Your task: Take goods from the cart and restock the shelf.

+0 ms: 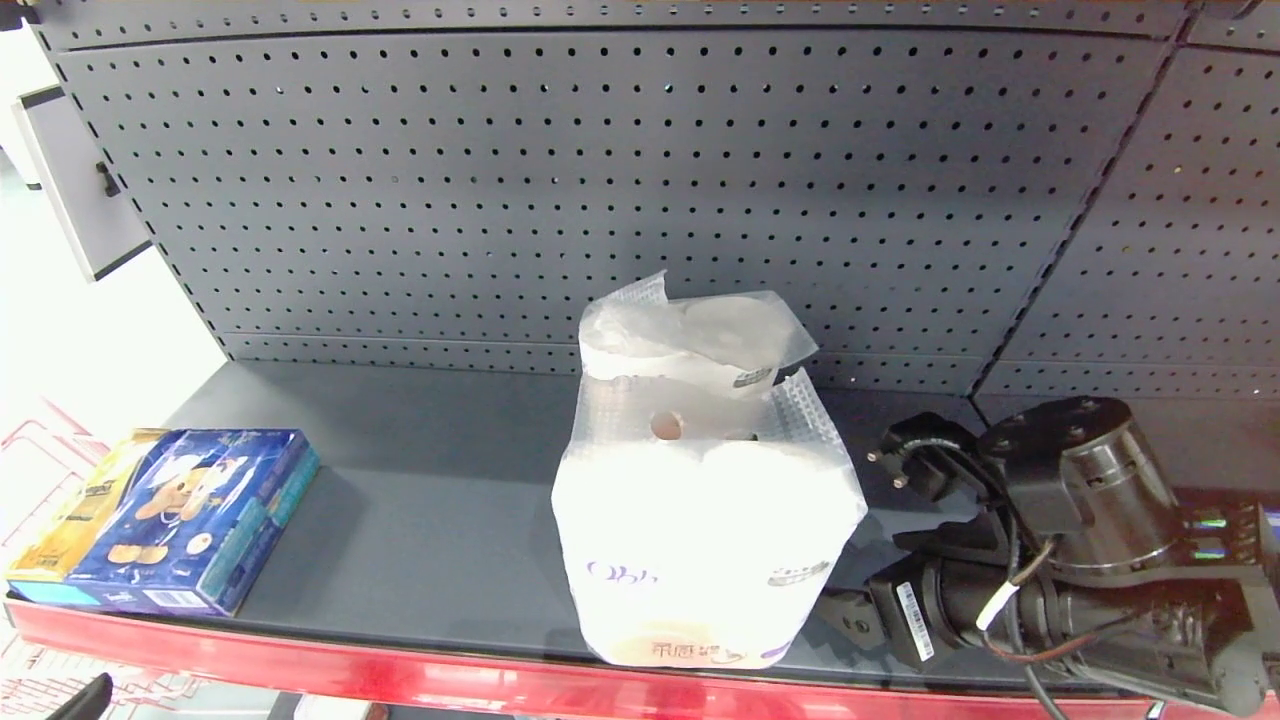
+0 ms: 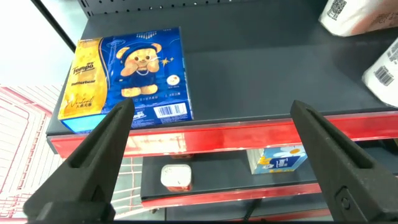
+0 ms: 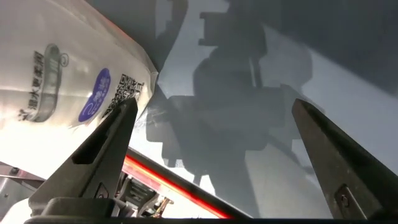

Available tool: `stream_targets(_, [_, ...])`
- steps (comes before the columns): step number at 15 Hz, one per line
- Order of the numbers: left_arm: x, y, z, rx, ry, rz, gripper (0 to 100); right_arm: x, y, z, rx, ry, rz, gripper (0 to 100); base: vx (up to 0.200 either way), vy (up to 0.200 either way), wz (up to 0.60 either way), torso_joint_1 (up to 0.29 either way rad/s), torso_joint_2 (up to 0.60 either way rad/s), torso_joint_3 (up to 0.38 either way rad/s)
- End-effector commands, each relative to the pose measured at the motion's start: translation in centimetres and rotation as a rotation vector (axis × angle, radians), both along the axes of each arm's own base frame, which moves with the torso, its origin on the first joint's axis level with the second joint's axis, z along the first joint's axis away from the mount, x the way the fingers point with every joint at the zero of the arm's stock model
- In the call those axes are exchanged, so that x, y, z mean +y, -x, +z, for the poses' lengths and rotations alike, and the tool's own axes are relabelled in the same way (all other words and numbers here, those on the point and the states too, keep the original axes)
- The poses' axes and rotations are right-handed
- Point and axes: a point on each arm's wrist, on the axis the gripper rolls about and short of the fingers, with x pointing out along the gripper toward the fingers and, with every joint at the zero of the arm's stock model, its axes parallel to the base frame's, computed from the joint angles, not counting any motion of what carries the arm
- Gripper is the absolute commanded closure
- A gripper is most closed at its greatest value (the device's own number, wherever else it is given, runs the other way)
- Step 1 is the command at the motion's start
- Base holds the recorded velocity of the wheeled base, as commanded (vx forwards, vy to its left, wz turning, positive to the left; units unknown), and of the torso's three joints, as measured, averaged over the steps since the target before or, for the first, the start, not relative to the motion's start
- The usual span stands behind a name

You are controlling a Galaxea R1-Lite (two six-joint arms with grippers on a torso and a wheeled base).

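A large white pack of toilet paper (image 1: 700,540) stands near the front middle of the dark shelf (image 1: 430,500). A smaller wrapped roll pack (image 1: 690,345) is behind it. A blue tissue pack with a bear print (image 1: 190,515) lies flat at the shelf's front left. My right arm (image 1: 1060,560) rests on the shelf just right of the large pack. In the right wrist view my right gripper (image 3: 214,109) is open over bare shelf, one finger (image 3: 118,134) close beside the pack's corner (image 3: 68,81). My left gripper (image 2: 211,109) is open in front of the shelf edge, near the blue tissue pack (image 2: 140,71).
A grey pegboard wall (image 1: 600,180) backs the shelf, which has a red front lip (image 2: 249,134). On the lower shelf stand a blue-and-white box (image 2: 280,158) and a small white item (image 2: 175,177). Red cart wire (image 2: 25,155) shows at the left. Bare shelf lies between the blue pack and the white pack.
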Motion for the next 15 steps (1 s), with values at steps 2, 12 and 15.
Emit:
stream_targets(2, [0.0, 0.0, 0.0, 0.002, 0.000, 0.000, 0, 0.3, -0.1, -0.1, 0.004, 0.004, 0.007, 0, 0.000, 0.000, 0.00, 0.000, 0.00, 0.000])
stream_targets(12, [0.0, -0.1, 0.0, 0.004, -0.001, 0.000, 0, 0.1, 0.1, -0.2, 0.004, 0.008, 0.003, 0, 0.000, 0.000, 0.00, 0.000, 0.00, 0.000])
stream_targets(15, [0.0, -0.1, 0.2, 0.005, -0.002, -0.010, 0, -2.8, 1.6, 0.5, -0.041, 0.001, -0.073, 0, 0.000, 0.000, 0.00, 0.000, 0.00, 0.000])
